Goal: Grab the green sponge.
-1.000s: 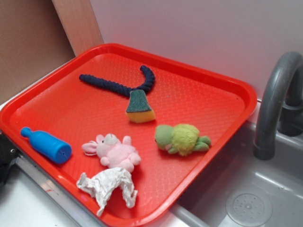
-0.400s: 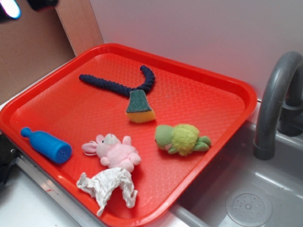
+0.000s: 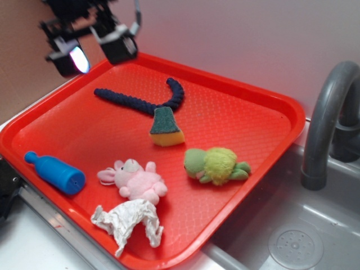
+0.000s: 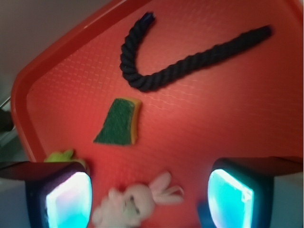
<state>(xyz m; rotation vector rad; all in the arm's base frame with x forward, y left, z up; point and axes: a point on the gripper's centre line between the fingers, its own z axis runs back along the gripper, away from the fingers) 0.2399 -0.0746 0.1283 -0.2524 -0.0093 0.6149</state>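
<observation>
Red and textured, a tray [image 3: 253, 129] rests beside a grey sink [image 3: 298, 236] with a curved grey faucet [image 3: 323, 118], against a pale wall.

Exterior view. The gripper [image 3: 93, 50] hangs at the upper left, above the tray's far left rim, with its two fingers spread wide apart and nothing held between them. The sponge [image 3: 166, 127] lies flat near the tray's middle (dark green face up, yellow foam showing at its wider near edge). Its narrow end sits just beside, possibly touching, a dark blue rope [image 3: 143, 100] that curves across the far part of the tray. A green-and-yellow plush turtle [image 3: 216, 165] lies to the right of the sponge and nearer the camera, apart from it. A pink plush bunny [image 3: 135, 180] lies toward the near edge, with a crumpled white wrapper [image 3: 129, 222] just in front of it. A blue bottle [image 3: 55, 172] lies on its side at the near left. The gripper is well apart from the sponge.

Wrist view. Both fingertips [image 4: 69, 199] appear at the bottom corners, pads lit pale blue, set wide with nothing held between them. The sponge [image 4: 118, 122] lies clear of both fingers. The rope [image 4: 180, 61] arcs above it; the bunny [image 4: 137, 199] shows blurred between the fingers. A scrap of turtle [image 4: 59, 156] shows at the left finger.
</observation>
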